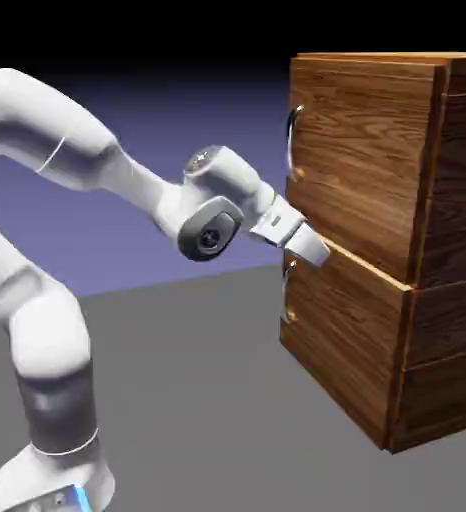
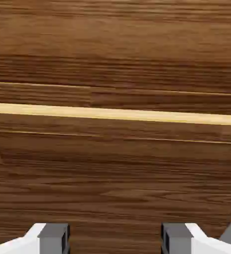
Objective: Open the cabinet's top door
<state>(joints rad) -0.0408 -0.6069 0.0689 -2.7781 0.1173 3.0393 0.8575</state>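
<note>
My pincer [image 2: 115,239] is wide, with its two grey tips [image 2: 54,239] far apart and nothing held between them. The top door [image 1: 362,150] is shut, high on the brown box [image 1: 447,300], over the low door [image 1: 342,330]. Its long curvy handle [image 1: 293,145] is up near its left side in the exterior view. My pincer is down by the line between the doors, near the low handle [image 1: 288,290], but I can't tell if I touch the wood. From the side, one finger hides the other. The box's right side is cut off. My hand view is all wood, with a pale strip [image 2: 115,114] across it and a grey bit in one corner
</note>
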